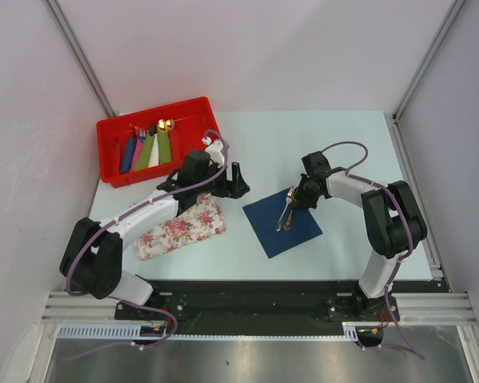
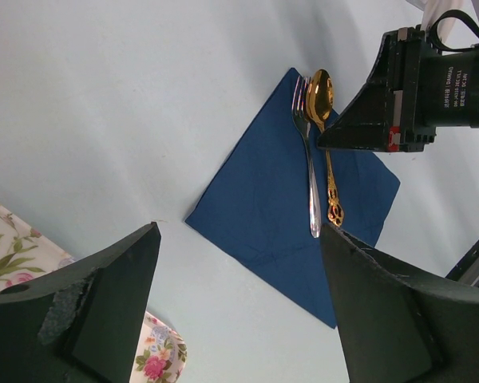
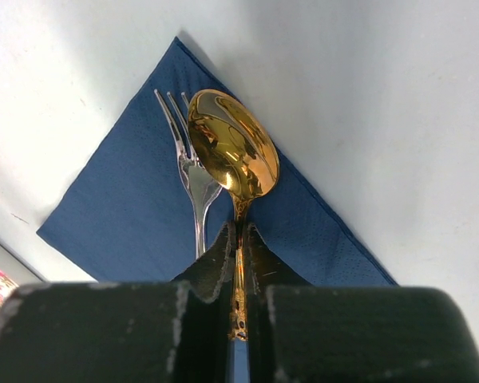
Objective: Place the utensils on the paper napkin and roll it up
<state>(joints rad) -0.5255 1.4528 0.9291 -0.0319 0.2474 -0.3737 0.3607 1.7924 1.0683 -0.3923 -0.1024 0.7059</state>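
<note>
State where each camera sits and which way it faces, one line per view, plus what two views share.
Top external: high behind the bases, looking down on the pale table; left arm and right arm show whole.
Left wrist: facing across the table at the dark navy paper napkin; left fingers, open, frame the bottom.
Right wrist: low over the napkin, looking along the slim gold spoon; right fingers pinch its handle.
Shared: both wrist views show the spoon beside the thin silvery fork.

We are counting one napkin (image 1: 265, 225), one fork (image 2: 312, 191), one spoon (image 2: 320, 94), one tray (image 1: 184, 227), one bin (image 1: 109, 137) and five rolls (image 1: 146, 150).
</note>
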